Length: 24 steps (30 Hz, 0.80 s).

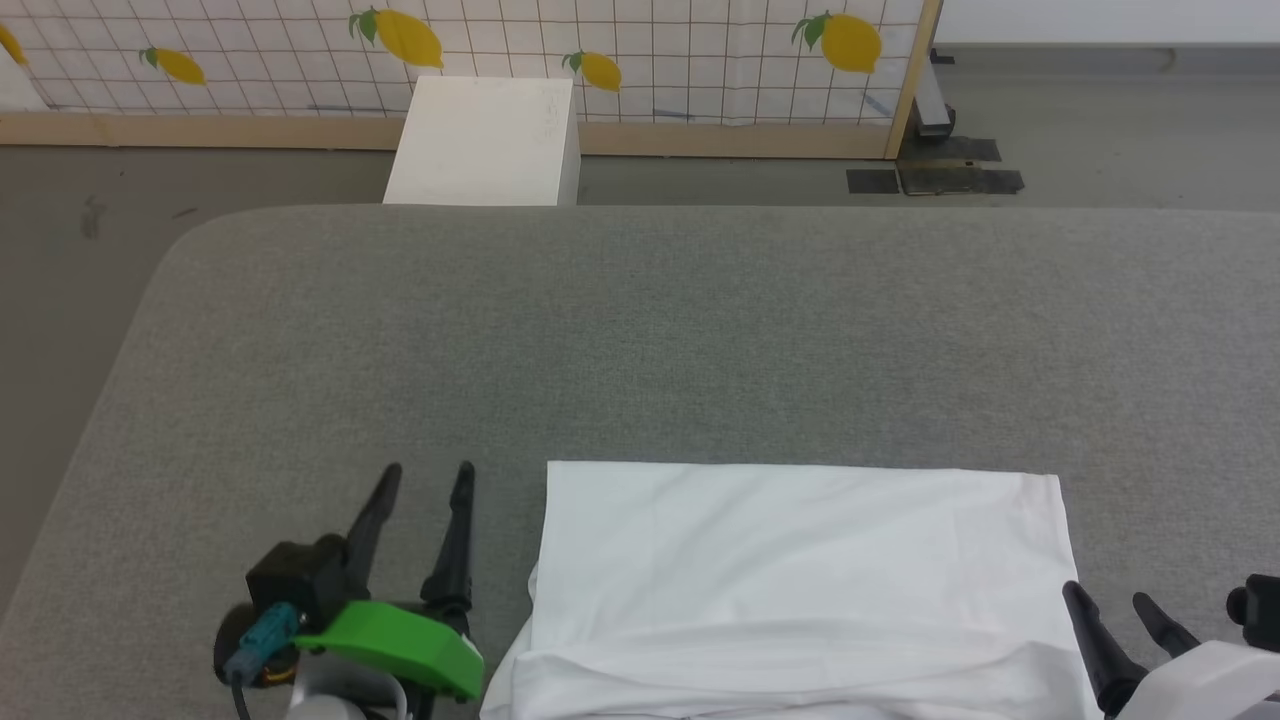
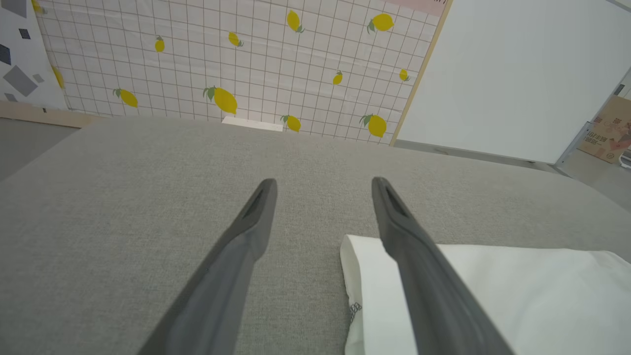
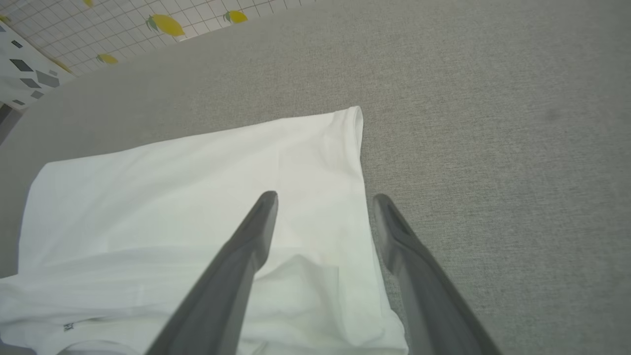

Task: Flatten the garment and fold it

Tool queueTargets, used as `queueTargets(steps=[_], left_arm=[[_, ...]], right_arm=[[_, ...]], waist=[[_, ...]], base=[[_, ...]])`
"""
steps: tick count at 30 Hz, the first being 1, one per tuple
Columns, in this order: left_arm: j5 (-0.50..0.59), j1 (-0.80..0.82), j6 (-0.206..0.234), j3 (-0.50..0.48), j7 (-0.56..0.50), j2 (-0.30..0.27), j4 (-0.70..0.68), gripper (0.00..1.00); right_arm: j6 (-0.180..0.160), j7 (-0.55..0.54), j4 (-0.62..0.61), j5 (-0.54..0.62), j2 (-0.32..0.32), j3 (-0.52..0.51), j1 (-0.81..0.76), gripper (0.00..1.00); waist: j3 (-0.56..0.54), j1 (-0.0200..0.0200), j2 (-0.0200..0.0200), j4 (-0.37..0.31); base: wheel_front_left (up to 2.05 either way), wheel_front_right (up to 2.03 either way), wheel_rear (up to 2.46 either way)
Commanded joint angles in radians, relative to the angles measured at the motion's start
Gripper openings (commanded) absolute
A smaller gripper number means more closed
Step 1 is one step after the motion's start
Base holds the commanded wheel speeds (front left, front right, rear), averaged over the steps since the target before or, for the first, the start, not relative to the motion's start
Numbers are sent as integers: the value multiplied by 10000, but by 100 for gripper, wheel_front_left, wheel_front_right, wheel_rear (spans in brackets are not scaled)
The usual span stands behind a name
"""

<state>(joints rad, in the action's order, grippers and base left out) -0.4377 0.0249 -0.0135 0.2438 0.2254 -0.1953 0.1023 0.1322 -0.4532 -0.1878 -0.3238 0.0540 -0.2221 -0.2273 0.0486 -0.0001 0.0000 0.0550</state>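
Note:
The white garment [image 1: 800, 580] lies folded over on the grey table [image 1: 640, 330], near the front edge, its far edge straight and its near part rumpled. My left gripper [image 1: 425, 480] stands open just left of the garment's left edge, nothing between its fingers; in the left wrist view my left gripper [image 2: 323, 183] points past the garment [image 2: 517, 296], whose corner shows dark stitching. My right gripper [image 1: 1105, 597] is open at the garment's right edge. In the right wrist view my right gripper [image 3: 325, 197] straddles that edge of the garment [image 3: 197, 197], holding nothing.
A white box [image 1: 485, 140] stands on the floor beyond the table's far edge. Behind it runs a lemon-print grid screen [image 1: 500, 50] with a wooden frame. Broad grey table surface stretches beyond the garment.

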Motion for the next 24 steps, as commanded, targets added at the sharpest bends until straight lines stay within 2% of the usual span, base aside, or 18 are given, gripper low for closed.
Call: queueTargets(steps=[1,5,9,18,24], left_arm=[[318,301,178,-105,174,15,110,100],[911,740,431,-377,344,131,346,100],[1357,991,393,-885,358,431,105,100],[2106,954,-52,-1714,362,1035,-12,100],[2288,816,-370,-1981,362,1227,119,100]], right_arm=[[-15,110,114,-352,-32,-66,242,100],[-15,138,553,-759,-34,-360,637,100],[-15,136,1315,-922,-35,-721,1203,100],[-15,-397,4239,-1691,-36,-765,2410,100],[-15,-1201,5366,-1714,-37,-714,2592,100]], waist=[[-32,1,0,-5],[-54,1,0,-28],[-49,1,0,-49],[61,1,0,41],[82,1,0,184]], base=[[0,0,0],[0,0,0],[0,0,0],[0,0,0],[0,0,0]])
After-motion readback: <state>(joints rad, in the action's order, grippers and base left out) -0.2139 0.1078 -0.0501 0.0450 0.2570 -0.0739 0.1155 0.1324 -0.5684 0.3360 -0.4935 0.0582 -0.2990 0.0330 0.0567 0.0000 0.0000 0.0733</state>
